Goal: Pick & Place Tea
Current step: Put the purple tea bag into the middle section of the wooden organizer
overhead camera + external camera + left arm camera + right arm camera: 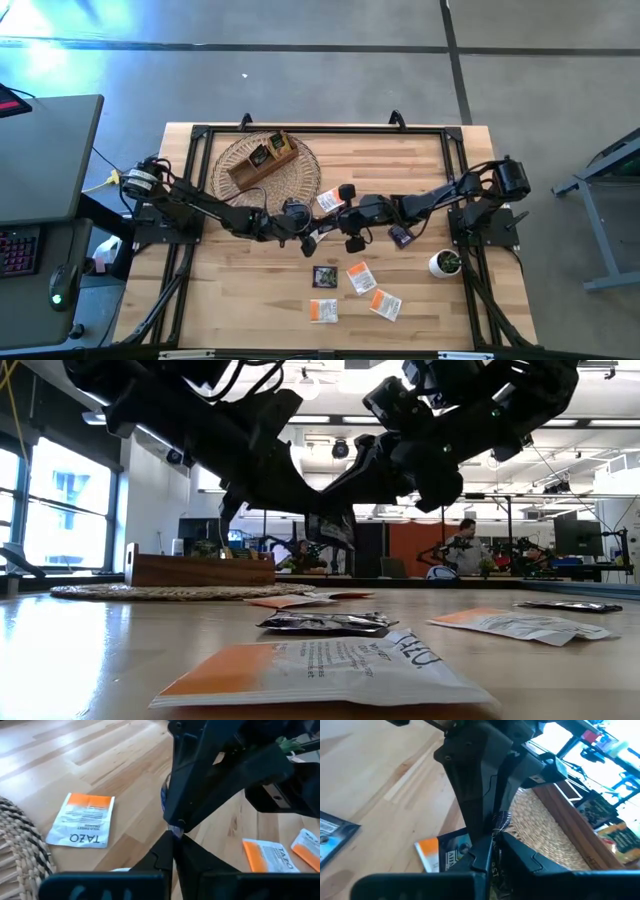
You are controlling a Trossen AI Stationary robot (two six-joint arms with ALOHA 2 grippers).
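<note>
- I found both grippers, left [305,237] and right [345,222], pinched on one dark sachet [333,530] held mid-table above the wood.
- Risk: opposing pulls could tear or drop it.

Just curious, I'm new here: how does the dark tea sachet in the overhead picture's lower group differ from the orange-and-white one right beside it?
The dark sachet is black with green print; the orange-and-white sachet is pale with an orange band. The dark sachet lies square to the edges of the table; the orange-and-white sachet is askew. Both are small flat squares lying on it.
</note>
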